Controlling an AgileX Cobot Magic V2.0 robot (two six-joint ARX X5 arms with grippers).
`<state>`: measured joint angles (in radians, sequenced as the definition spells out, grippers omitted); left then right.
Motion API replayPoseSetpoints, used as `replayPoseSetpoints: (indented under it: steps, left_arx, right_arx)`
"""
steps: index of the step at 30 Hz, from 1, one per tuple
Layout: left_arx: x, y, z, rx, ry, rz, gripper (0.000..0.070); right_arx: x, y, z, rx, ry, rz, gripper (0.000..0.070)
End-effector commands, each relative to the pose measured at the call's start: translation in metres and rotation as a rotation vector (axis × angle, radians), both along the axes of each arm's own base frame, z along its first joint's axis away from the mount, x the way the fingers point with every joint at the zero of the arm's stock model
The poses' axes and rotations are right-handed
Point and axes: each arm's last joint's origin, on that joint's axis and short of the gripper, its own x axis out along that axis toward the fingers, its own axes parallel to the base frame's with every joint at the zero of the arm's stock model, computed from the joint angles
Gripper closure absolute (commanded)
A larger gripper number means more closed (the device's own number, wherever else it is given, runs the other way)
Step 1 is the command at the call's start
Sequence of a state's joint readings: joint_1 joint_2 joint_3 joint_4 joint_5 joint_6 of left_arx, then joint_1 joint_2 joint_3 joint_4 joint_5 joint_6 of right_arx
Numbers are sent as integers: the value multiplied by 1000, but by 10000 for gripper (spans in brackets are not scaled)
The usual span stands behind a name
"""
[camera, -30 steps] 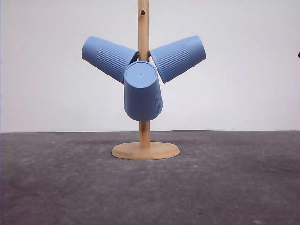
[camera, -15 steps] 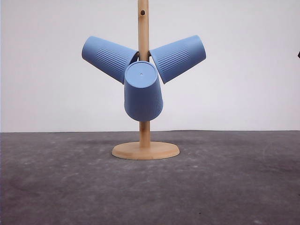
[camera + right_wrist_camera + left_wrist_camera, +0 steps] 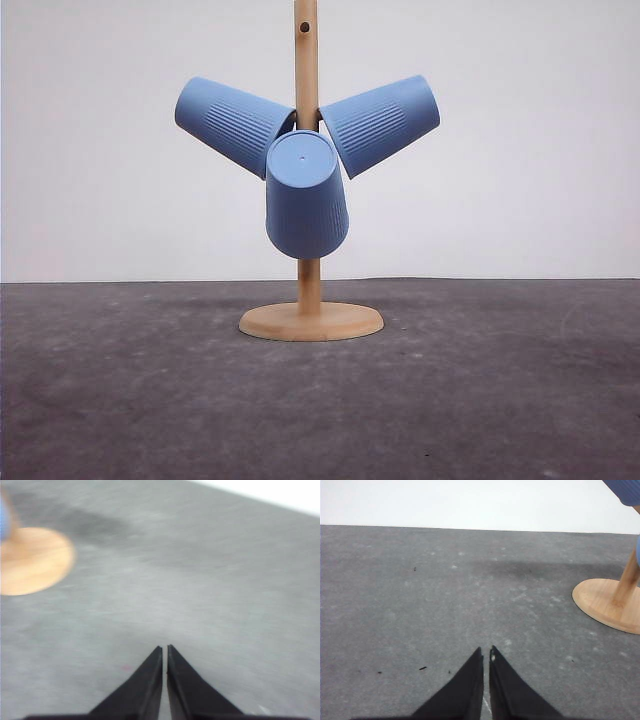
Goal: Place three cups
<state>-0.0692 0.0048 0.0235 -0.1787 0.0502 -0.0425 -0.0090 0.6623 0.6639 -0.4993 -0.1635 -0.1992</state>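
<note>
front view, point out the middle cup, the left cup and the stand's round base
middle cup (image 3: 306, 205), front view, on its ribbed side wall
left cup (image 3: 232, 123), front view, on its ribbed side
wooden stand base (image 3: 345, 322), front view, on the disc's bare top

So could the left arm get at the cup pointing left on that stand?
Probably yes. The left cup hangs off the stand on the left arm's own side, open air around it. The left gripper, jaws shut and empty, sits low over bare table, so it must rise and open first.

Stand (image 3: 310, 322) (three cups (image 3: 306, 197) hung) blocks table (image 3: 500, 400) centre.
</note>
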Motion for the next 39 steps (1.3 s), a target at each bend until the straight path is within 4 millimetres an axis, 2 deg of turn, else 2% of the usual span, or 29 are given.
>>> replayPoseSetpoints:
  steps: [1, 6, 11, 15, 21, 39]
  left_arx:
    - [1, 0, -3, -2, 8, 4, 700]
    - [1, 0, -3, -2, 8, 4, 700]
    - [1, 0, -3, -2, 8, 4, 700]
    - [1, 0, -3, -1, 8, 4, 700]
    - [1, 0, -3, -2, 8, 4, 700]
    - [1, 0, -3, -2, 8, 4, 700]
  right_arx:
    - [-4, -2, -13, -4, -2, -37, 691]
    - [-20, -6, -57, 90, -111, -171, 691]
    - [-34, -8, -100, 108, -187, -276, 691]
    - [-41, -8, -118, 110, -225, -278, 691]
    - [-44, -8, -130, 119, -310, -273, 691]
    - [-45, -8, -127, 123, -351, -270, 691]
